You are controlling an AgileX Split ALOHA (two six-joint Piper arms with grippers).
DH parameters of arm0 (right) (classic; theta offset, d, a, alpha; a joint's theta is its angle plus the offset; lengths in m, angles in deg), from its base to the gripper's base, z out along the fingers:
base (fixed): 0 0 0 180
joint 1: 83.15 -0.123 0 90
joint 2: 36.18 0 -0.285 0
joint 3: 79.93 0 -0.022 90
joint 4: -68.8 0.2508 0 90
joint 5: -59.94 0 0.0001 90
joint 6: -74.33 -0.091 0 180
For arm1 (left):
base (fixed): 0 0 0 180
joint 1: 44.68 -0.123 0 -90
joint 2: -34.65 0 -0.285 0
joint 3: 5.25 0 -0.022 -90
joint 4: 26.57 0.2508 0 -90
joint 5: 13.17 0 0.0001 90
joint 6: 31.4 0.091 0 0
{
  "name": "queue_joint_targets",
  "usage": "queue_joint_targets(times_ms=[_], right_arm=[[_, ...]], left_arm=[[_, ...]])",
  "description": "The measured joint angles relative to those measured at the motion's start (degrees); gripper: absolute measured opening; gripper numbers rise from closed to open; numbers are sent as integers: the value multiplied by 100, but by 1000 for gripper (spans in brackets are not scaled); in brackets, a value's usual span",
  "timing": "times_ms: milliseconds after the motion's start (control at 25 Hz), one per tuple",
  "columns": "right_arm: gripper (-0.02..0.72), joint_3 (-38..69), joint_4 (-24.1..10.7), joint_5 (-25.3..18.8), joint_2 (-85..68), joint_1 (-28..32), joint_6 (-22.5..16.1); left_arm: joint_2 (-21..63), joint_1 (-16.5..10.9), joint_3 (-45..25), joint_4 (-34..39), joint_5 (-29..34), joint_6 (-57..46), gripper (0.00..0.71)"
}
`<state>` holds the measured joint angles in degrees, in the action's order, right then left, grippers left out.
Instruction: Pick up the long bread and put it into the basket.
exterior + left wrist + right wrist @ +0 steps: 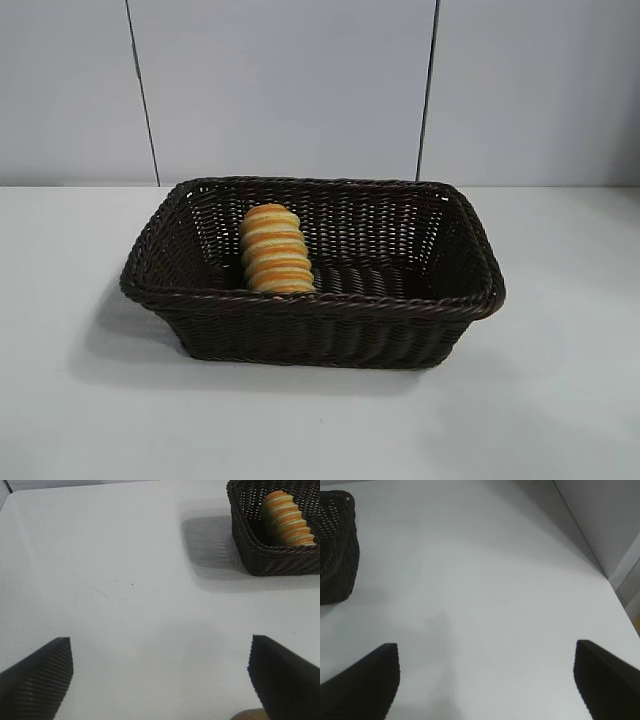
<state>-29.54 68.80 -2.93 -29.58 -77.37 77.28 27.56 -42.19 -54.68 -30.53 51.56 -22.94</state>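
- Golden-orange, cream-striped, the long bread (274,250) is lying inside the basket (440,305), toward its left end, on the white bench (560,400).
- Left pincer (160,677) and right pincer (487,680) are hovering wide open over bare bench, gripping nothing.
- Little risk is showing; a stray arm could nudge the basket.
- Its long axis is running from the near rim toward the far wall.

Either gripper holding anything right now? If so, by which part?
Nothing held. Left gripper and right gripper are both open over bare table; the long bread lies in the basket.
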Motion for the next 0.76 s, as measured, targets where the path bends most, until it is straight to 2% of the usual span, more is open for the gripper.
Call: queue_joint_targets(times_ms=[760], right_arm=[[663, 6, 0, 70, 0, 0, 14]], left_arm=[[0, 0, 0, 0, 0, 0, 687]])
